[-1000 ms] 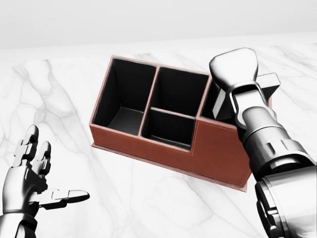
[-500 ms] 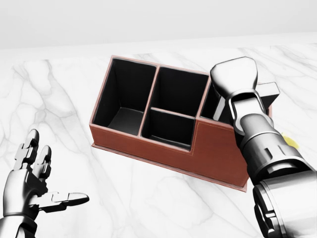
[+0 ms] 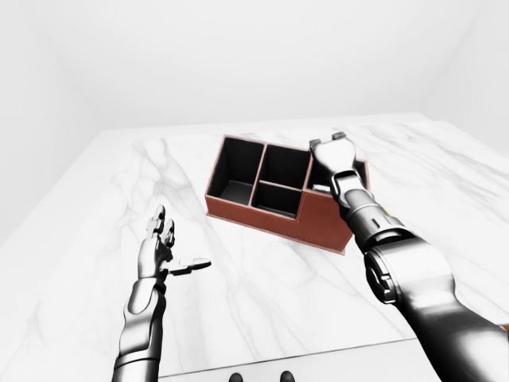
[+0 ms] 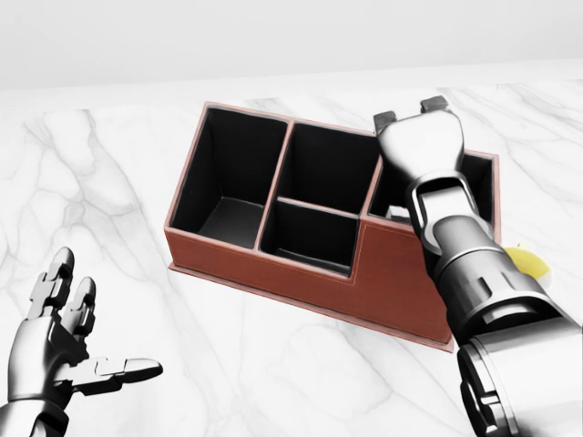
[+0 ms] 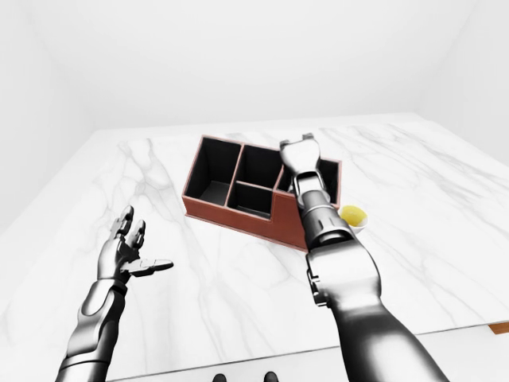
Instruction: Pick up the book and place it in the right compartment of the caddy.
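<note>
Book [image 4: 398,213] in caddy [image 4: 301,273] under right hand [image 4: 421,146].

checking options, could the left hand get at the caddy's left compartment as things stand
Probably yes: the left hand is open over bare marble, and the left compartment stands open-topped with nothing between.

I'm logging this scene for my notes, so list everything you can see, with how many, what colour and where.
caddy: one, reddish-brown with black inside, four compartments, middle of the marble table.
table: one, white marble with grey veins, fills the lower views.
yellow object: one, on a pale dish, right of the caddy.
book: a pale sliver in the right compartment may be it; cannot tell.
left hand: one, silver, open, lower left, above the table.
right hand: one, silver, over the right compartment, fingers hidden.
</note>
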You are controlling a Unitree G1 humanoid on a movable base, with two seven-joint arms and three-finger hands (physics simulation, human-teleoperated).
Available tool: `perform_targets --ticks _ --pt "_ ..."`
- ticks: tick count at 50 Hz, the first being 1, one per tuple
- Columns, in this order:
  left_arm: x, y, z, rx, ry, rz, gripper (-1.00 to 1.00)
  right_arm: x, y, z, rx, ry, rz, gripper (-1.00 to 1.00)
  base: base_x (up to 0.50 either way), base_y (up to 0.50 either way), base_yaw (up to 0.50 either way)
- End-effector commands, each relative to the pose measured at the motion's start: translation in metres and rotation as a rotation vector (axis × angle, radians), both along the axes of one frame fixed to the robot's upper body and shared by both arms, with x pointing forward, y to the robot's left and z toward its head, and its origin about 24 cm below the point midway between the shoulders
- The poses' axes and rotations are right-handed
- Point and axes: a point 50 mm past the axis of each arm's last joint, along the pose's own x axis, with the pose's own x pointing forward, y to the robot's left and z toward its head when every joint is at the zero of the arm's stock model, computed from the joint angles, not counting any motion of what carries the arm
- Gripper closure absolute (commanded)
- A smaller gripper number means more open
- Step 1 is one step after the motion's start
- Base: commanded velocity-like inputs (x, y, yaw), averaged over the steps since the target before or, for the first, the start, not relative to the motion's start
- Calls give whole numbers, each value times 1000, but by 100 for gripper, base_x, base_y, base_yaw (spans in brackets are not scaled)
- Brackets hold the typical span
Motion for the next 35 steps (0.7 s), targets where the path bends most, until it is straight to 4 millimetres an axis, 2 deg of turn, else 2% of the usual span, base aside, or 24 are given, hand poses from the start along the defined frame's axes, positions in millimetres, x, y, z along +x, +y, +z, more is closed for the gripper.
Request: perform_targets --ticks 1,5,17,22,32,35 --pt "-1 0 -1 -1 5 0 -100 1 6 6 -16 -42 27 -100 0 0 0" --pt "-1 0 0 1 -1 2 -100 2 8 10 -13 -54 32 -100 0 0 0" --pt "1 -4 0 7 0 -3 -100 9 13 60 101 -213 43 -100 0 0 0" --pt "3 -6 1 8 -1 -8 -100 9 14 74 116 -239 53 -100 0 0 0" --pt "1 -8 8 16 -33 -11 -100 3 17 83 192 -259 99 -100 0 0 0" --pt "-1 -9 11 19 -48 -13 -100 -13 19 81 253 -257 137 -100 0 0 0"
